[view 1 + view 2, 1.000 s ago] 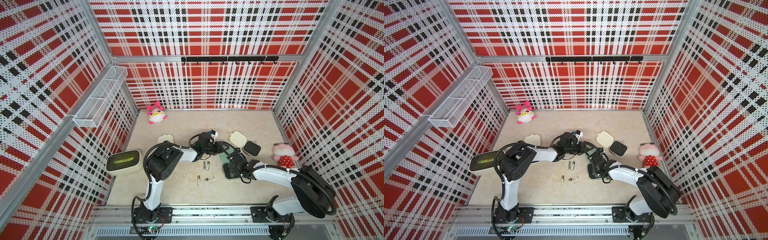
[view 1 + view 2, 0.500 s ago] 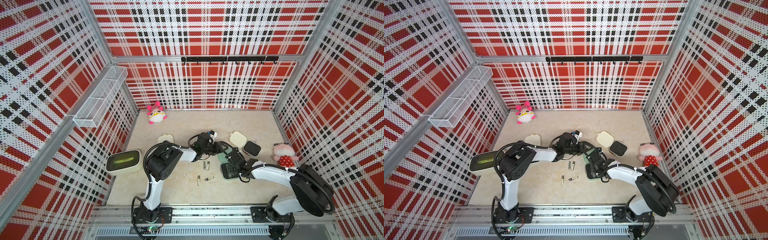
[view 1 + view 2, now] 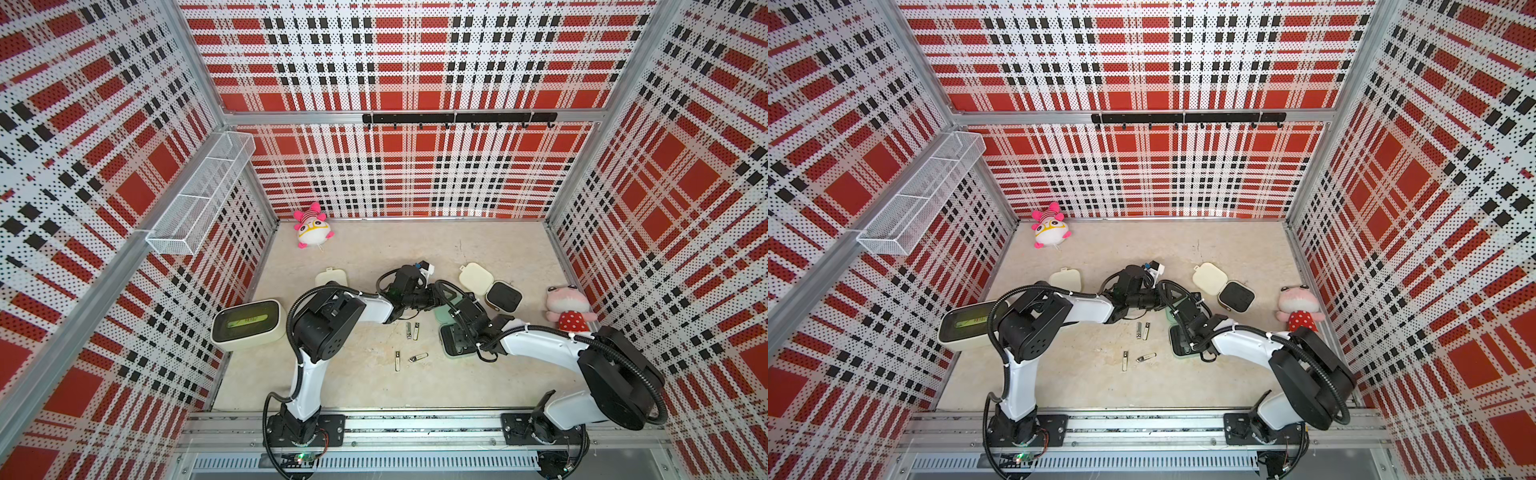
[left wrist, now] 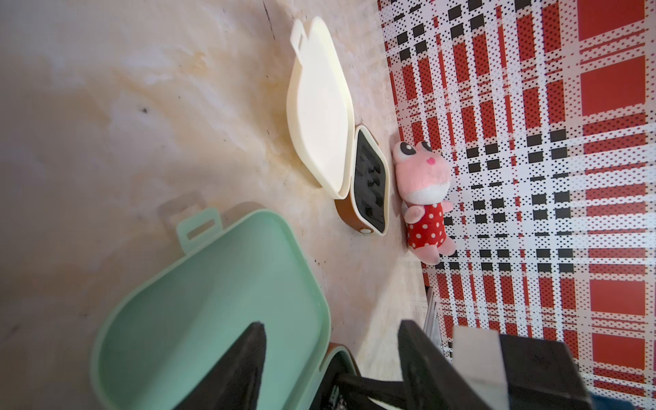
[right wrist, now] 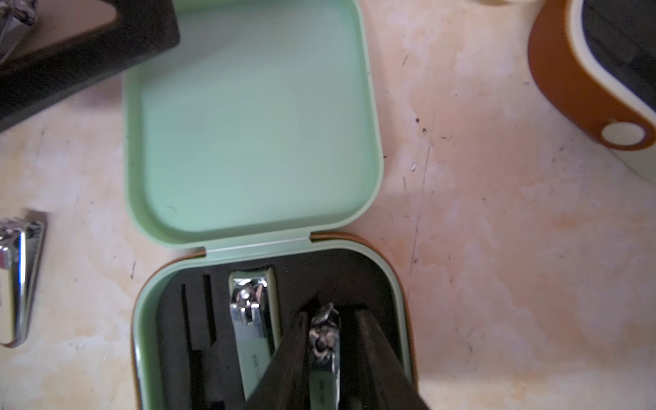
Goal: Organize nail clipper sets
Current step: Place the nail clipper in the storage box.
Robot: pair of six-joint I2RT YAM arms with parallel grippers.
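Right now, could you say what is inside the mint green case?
One clipper sits slotted; a second clipper stands between the right gripper's jaws; two slots look empty. The rest is covered.

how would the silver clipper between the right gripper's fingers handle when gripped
Probably stiff: the clipper looks like solid metal. Likely slippery, since its polished surface glints. Narrow, so it may twist in a pinch.
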